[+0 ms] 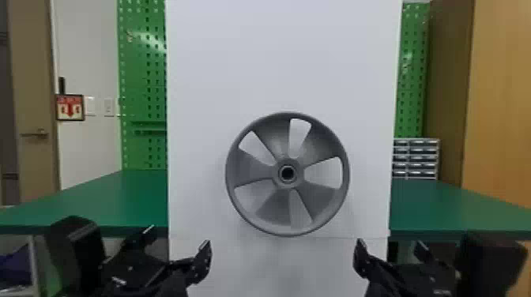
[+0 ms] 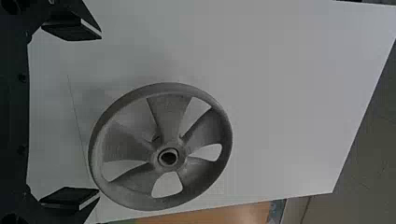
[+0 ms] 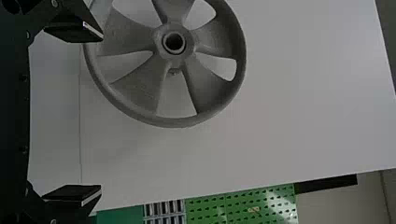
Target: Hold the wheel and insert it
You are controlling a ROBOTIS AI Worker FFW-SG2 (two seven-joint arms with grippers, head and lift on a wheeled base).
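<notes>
Currently both my left pincer (image 1: 180, 234) and right pincer (image 1: 390, 241) are spread wide and empty. Above and between them, the wheel (image 1: 298, 173) stands upright before the white panel (image 1: 205, 79). I judge it stiff, fairly light and a little slick; I'd grasp opposite sides of its outer rim (image 1: 229, 173). My arms sit low, nearly mirrored, pincers angled forward.

The left arm (image 1: 77, 249) and right arm (image 1: 490, 258) are black and bulky, with blocky, round-cornered shapes. The left gripper (image 1: 176, 241) and right gripper (image 1: 390, 249) are black too, with small whitish markings (image 1: 118, 281) on their bodies. In the wrist views their fingers (image 2: 70, 29) are flat and angular, edged in pale grey, and silvery screws (image 3: 54, 3) dot the black frame (image 3: 14, 112) behind.
</notes>
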